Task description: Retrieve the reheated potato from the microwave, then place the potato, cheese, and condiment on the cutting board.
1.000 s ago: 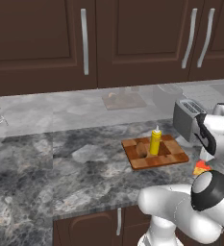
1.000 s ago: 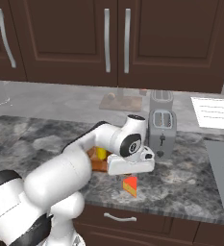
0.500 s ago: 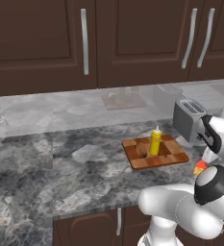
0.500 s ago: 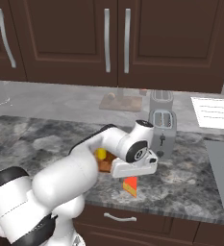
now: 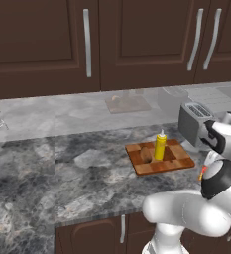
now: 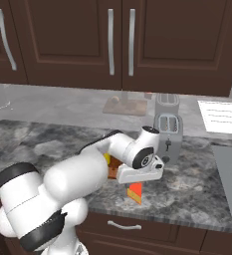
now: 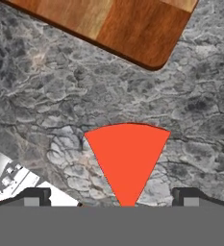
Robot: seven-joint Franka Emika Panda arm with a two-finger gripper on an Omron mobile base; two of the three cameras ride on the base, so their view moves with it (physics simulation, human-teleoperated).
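You saw red-orange cheese (image 7: 127, 163), checkered light-and-dark brown cutting board (image 5: 182, 158), yellow condiment (image 5: 160, 146), tan-brown potato (image 5: 145, 154), mottled grey counter (image 5: 87, 173).

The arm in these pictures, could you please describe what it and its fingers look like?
The arm is glossy white, built of rounded, bulbous segments with black joint bands and round dark caps. Its gripper ends in two small, dark, blocky fingers. No cables are visible.

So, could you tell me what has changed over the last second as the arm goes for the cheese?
The arm has swung its wrist further right and down over the cheese, which lies on the counter just off the cutting board. The gripper has stayed open, its fingertips either side of the wedge's tip, with nothing gripped. The potato and the condiment stayed on the board; the toaster is unmoved.
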